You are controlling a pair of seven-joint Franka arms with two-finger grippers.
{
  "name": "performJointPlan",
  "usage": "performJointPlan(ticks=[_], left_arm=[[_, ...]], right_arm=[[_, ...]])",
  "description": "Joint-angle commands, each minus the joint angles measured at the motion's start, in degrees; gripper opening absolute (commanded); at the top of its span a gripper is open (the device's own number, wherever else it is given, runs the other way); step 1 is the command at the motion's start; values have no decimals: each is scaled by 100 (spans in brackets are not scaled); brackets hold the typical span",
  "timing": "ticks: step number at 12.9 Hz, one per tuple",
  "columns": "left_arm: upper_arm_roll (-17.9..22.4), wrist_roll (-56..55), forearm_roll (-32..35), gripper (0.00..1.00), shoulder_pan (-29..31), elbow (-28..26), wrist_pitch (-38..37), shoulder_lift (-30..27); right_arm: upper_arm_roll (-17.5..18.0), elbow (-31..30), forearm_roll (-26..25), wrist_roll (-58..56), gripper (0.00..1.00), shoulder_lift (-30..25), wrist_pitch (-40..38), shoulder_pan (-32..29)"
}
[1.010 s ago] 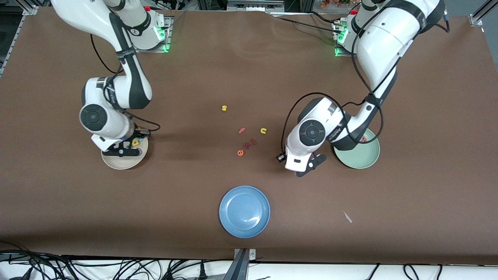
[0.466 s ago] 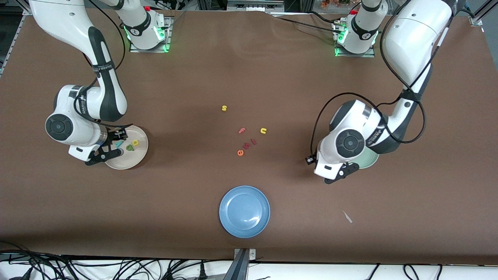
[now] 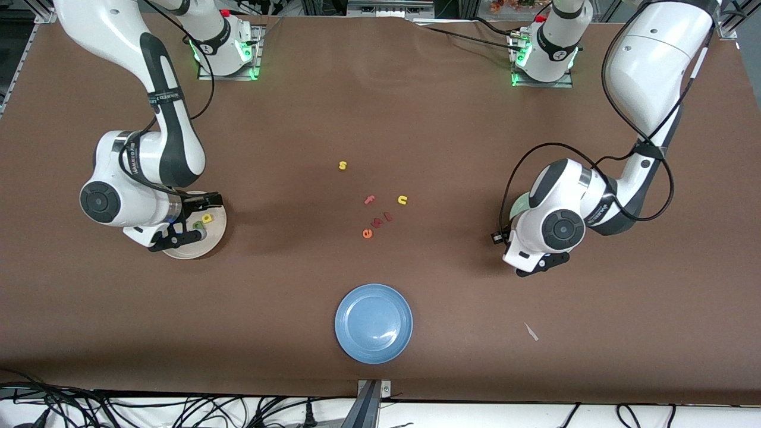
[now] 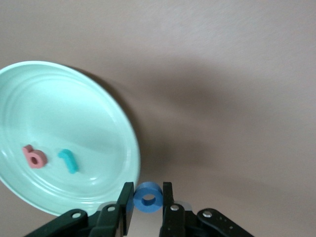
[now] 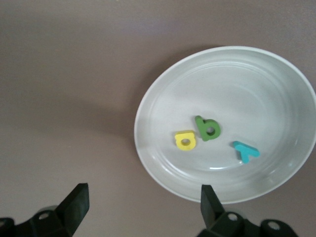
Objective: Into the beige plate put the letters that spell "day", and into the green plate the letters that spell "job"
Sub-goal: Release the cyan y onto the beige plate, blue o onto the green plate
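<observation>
left wrist view alone shows the left gripper pinching the blue ring "o" beside the green plate; right gripper gapes empty beside the beige plate.

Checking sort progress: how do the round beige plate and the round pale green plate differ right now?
The beige plate holds three foam letters: yellow, olive-green, teal. The green plate holds two: pinkish-red and teal hook.

The right gripper is open over the beige plate's edge; the left gripper, beside the green plate, grips the blue ring.

Both are plain, shallow, round.
</observation>
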Motion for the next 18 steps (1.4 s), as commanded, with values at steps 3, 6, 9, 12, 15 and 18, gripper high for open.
performJointPlan(ticks=[3,6,9,12,15,18], left_arm=[[-50,797,96,0,670,-1506,1159,-613],[-50,938,341,1,925,-1974,1882,-614],[-50,938,351,100,925,-1914,1831,-623],[-50,929,342,100,925,-1879,1735,-701],[-260,999,307,100,925,-1764,1175,-1192],[-480,1569,263,100,925,-1151,148,-1510]], right_arm=[[14,557,103,921,100,1,-765,134],[14,829,112,896,100,1,-1012,248],[-3,1102,156,922,100,-8,-1127,292],[319,1208,104,1176,100,-96,-1215,49],[1987,1208,-824,1177,100,-403,-1154,-1295],[2493,1217,-1030,1116,100,-543,-1110,-1861]])
